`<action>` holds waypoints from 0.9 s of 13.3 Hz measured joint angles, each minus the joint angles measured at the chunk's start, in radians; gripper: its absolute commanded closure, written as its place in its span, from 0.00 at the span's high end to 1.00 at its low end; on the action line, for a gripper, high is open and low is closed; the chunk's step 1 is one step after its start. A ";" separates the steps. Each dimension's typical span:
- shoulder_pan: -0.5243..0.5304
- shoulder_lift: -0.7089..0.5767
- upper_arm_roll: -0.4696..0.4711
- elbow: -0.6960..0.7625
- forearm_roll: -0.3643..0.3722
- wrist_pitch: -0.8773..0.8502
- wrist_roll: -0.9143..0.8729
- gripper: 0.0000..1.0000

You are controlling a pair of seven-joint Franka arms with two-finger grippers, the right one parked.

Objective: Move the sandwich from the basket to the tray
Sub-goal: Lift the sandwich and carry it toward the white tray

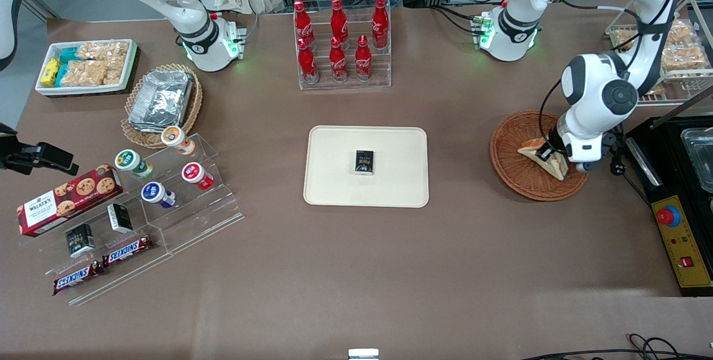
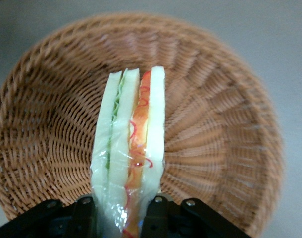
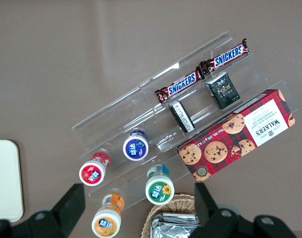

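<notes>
The sandwich (image 1: 530,149), a wedge of white bread in clear wrap, is over the round reddish-brown basket (image 1: 518,179) toward the working arm's end of the table. My left gripper (image 1: 548,155) is shut on it. In the left wrist view the black fingers (image 2: 159,212) clamp the sandwich (image 2: 133,139) from both sides at my gripper (image 2: 122,214). Its green and red-orange layers point out over the basket's weave (image 2: 230,124). I cannot tell whether the sandwich still touches the basket. The cream tray (image 1: 334,181) lies at the table's middle.
A small black box (image 1: 365,161) lies in the tray's middle. A rack of red bottles (image 1: 341,42) stands farther from the front camera than the tray. A black machine with a red button (image 1: 668,216) stands beside the basket at the table's end.
</notes>
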 measured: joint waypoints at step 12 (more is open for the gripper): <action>-0.018 -0.009 -0.372 0.564 -0.103 -0.660 0.179 0.00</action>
